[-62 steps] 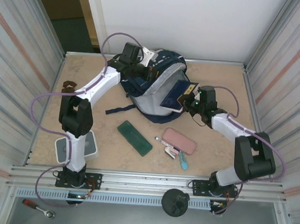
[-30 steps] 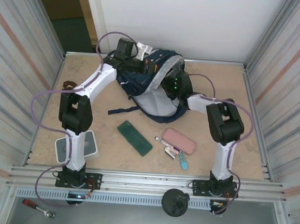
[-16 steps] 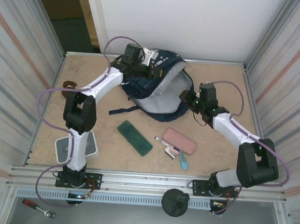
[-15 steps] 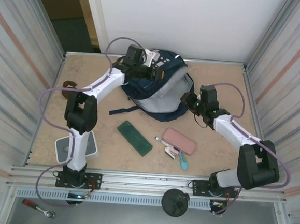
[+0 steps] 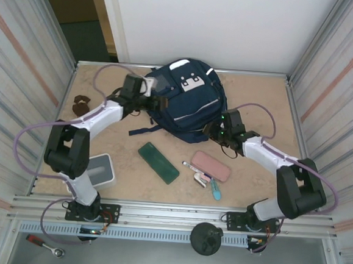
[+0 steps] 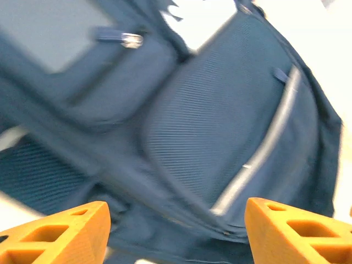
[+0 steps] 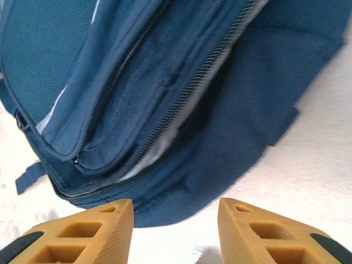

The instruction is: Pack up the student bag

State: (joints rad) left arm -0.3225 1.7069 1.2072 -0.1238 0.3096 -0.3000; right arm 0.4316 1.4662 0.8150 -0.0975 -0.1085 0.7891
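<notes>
The student bag (image 5: 186,104) lies flat at the far middle of the table (image 5: 259,95), white patch up, flap down over its mouth. Through my right wrist I see the zip (image 7: 179,113) gaping a little, pale lining in the slot, so it's only loosely shut. My left gripper (image 5: 147,100) sits at the bag's left edge, fingers spread wide, nothing between them. I judge that's to let the flap fall. My right gripper (image 5: 216,131) waits at the near right corner, fingers apart, empty. Half a second ago my left held that flap up and the grey lining showed; now it has dropped. The green case (image 5: 159,162), pink pouch (image 5: 211,166) and pens (image 5: 199,173) still lie nearer me, unpacked.
</notes>
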